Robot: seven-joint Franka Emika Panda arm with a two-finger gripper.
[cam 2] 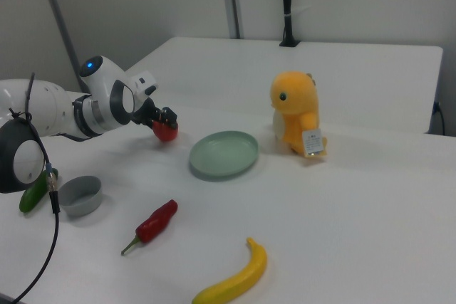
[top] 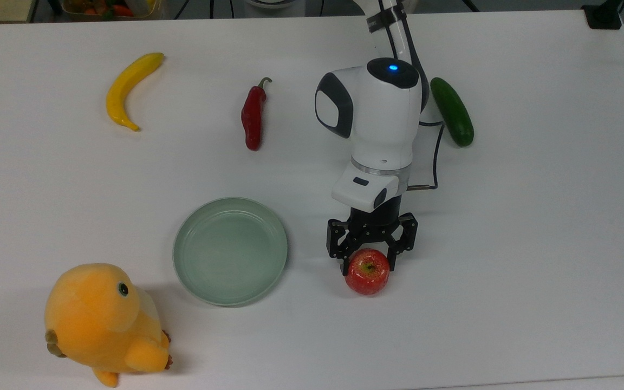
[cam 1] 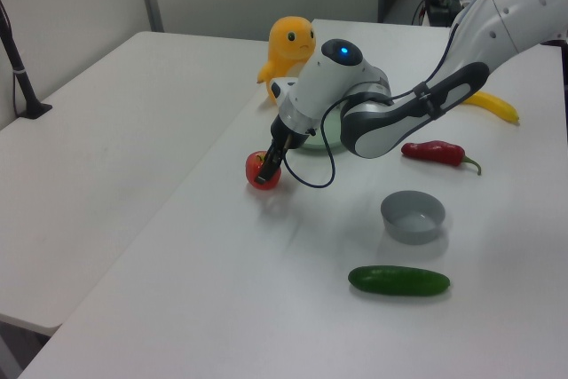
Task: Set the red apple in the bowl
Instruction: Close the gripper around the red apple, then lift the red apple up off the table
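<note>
Hand (top: 369, 259) astride red apple (top: 368, 273) — stem dimple up

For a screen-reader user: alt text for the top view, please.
A white robot arm's gripper straddles the red apple on a white table. A pale green dish and orange plush toy sit at the top view's left; banana, chili pepper, cucumber lie beyond.

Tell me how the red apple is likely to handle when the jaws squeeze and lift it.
The red apple is round and glossy, so it may slip or squirt out unless the gripper grips it near its widest part. It looks rigid, so it probably won't deform. If released on the table, it would likely roll.
</note>
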